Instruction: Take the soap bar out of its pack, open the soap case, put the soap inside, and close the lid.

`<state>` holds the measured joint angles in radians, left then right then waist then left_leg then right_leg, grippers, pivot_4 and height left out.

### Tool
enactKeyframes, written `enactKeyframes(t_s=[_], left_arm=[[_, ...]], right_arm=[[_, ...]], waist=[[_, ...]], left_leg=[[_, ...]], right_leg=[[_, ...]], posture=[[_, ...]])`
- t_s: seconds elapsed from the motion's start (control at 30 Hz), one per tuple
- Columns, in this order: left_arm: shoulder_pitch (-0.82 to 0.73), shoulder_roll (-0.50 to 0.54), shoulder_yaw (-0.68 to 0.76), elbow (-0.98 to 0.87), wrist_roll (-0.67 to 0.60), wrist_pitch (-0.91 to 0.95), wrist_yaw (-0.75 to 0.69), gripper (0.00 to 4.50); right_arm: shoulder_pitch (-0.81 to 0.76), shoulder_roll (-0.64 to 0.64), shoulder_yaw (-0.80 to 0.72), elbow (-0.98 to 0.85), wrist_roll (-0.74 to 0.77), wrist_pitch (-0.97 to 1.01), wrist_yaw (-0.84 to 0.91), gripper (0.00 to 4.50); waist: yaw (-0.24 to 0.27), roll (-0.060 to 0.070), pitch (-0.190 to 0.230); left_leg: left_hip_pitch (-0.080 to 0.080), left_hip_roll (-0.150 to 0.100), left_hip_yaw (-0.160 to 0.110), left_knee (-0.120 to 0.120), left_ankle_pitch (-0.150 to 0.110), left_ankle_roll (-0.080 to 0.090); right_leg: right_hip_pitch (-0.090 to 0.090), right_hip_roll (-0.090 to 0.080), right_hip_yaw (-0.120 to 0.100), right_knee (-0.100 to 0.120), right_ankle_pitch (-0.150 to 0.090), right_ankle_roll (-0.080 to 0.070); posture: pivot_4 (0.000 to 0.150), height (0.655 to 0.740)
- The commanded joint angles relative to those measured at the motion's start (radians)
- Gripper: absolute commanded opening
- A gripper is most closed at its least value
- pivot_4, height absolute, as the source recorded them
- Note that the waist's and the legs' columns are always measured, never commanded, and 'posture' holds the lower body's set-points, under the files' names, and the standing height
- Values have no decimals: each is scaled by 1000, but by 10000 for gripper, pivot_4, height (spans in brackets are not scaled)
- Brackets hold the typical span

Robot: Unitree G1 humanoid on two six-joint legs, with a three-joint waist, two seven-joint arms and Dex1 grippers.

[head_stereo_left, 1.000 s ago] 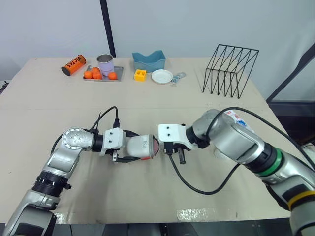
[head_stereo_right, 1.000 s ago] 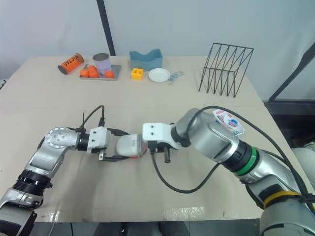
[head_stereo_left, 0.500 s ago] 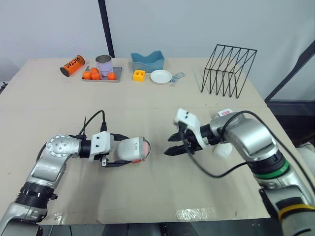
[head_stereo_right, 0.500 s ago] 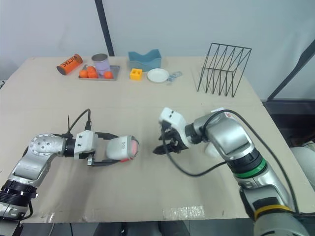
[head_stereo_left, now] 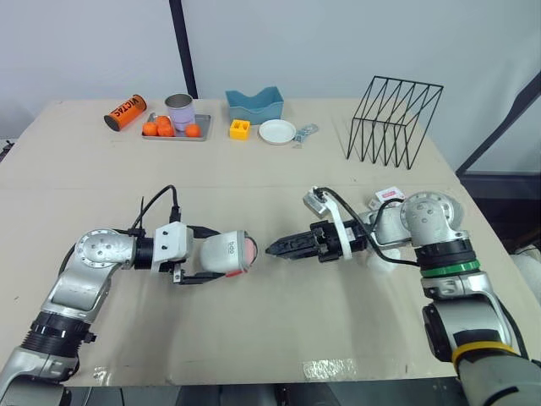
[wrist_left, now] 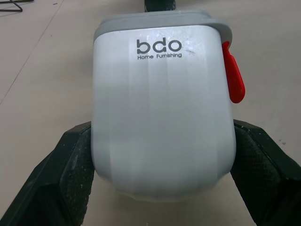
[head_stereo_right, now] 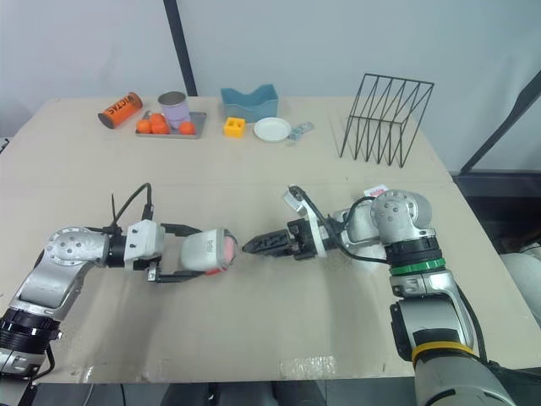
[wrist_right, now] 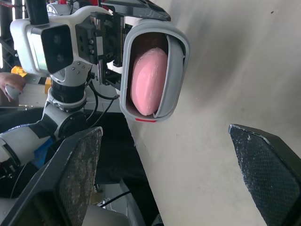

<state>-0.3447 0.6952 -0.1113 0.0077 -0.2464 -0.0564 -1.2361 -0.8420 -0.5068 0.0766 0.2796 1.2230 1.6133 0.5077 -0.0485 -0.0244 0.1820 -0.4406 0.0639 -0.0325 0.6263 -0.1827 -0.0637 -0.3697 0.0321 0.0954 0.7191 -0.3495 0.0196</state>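
Observation:
My left gripper [head_stereo_left: 211, 254] is shut on the white soap case [head_stereo_left: 221, 254], one black finger on each side of it [wrist_left: 70, 179]. The case lies sideways just above the table, and its mouth faces right. The pink soap bar [wrist_right: 148, 80] sits inside the case behind the grey rim, and a red tab [wrist_left: 233, 77] sticks out at one side. My right gripper [head_stereo_left: 275, 250] points left at the case's mouth, a short gap away, open and holding nothing. The printed white soap pack [head_stereo_left: 389, 195] lies behind my right forearm.
Along the far edge of the table stand an orange can [head_stereo_left: 125, 112], a tray [head_stereo_left: 176, 135] with oranges and a tin, a blue holder [head_stereo_left: 254, 103], a yellow block [head_stereo_left: 240, 128] and a white dish [head_stereo_left: 278, 131]. A black wire rack [head_stereo_left: 396, 121] stands at the far right.
My right gripper, shut at the case's mouth a second ago, has opened and turned, rising slightly. My left gripper has shifted slightly left, still holding the case.

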Motion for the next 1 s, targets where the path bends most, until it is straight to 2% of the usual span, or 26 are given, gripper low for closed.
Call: enactKeyframes(t_s=[0.03,0.27,0.57,1.0], left_arm=[[-14,1,25,-62,-33,9,11,34922],[-8,3,26,-73,-35,16,14,34922],[-21,-14,16,-71,-33,21,19,34922],[-32,-27,7,-54,-19,18,20,34922]], right_arm=[[2,25,-10,27,182,1,-172,44445],[13,91,-33,38,437,-13,-445,44445],[58,87,55,-1,729,-188,-748,44445],[94,104,75,-46,749,-240,-811,44445]], waist=[[0,0,0],[0,0,0],[-1,0,0],[0,0,0]], left_leg=[[0,0,0,0,0,0],[0,0,0,0,0,0],[0,0,1,-1,0,0],[-1,1,1,-1,0,0]], right_leg=[[0,0,0,0,0,0],[0,1,1,0,0,0],[-1,1,1,0,0,0],[-2,1,2,0,0,0]], posture=[[1500,7400],[1500,7400],[1500,7400],[1500,7400]])
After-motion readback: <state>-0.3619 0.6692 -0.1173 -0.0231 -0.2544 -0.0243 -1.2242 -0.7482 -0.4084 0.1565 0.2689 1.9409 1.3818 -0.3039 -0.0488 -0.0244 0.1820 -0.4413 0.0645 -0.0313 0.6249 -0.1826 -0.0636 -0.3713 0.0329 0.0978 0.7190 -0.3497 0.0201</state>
